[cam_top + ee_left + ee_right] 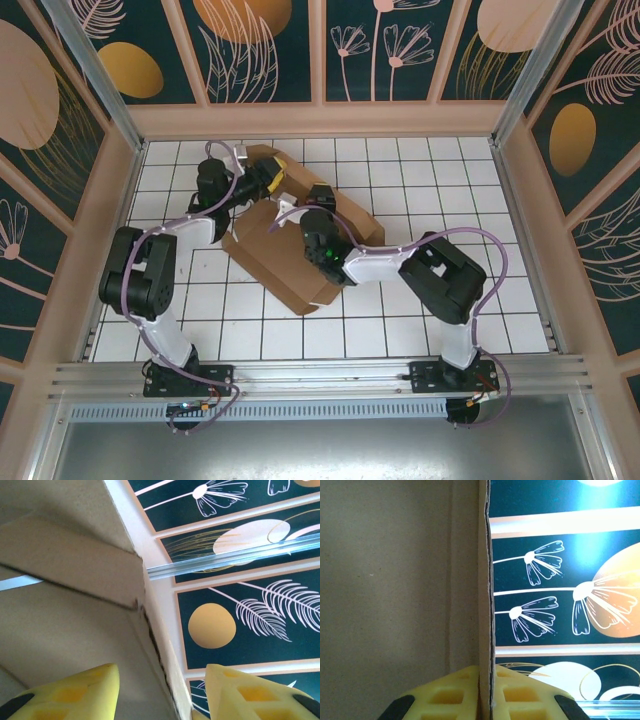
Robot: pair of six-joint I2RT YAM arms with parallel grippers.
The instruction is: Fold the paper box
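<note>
Between the jaws of your right gripper [485, 680]: a thin upright edge of the paper box [290, 265], pinched tight. The yellow fingers [445, 695] press on it from both sides with no gap showing. Left of that pinch is a broad plain cardboard panel. Right of it is open air, then the patterned wall panels [560, 580].

Between the jaws of your left gripper [162, 692]: another wall edge of the box, running down into the gap. The jaws are spread and neither finger visibly touches the board. The edge sits nearer the right-hand finger. Above the jaws a flap lies across at an angle, its corner ending at that wall edge.

Progress, as a judgement: partway. From above, the box sits on the tiled table [420, 170] beneath both grippers, askew to the tiles. Some panels are raised and others lie lower and looser, so it is neither a flat sheet nor a closed box. What seems left is to bring up the remaining walls, tuck the flaps and lock the corners. You cannot tell which tabs are seated, because the arms cover the middle.

Look of the box: plain brown, unmarked, matte, with a fine fibrous grain. The cut edges are slightly ragged. A faint crease runs parallel to the pinched edge. The board is thin and likely to bow if you pull one wall alone.
</note>
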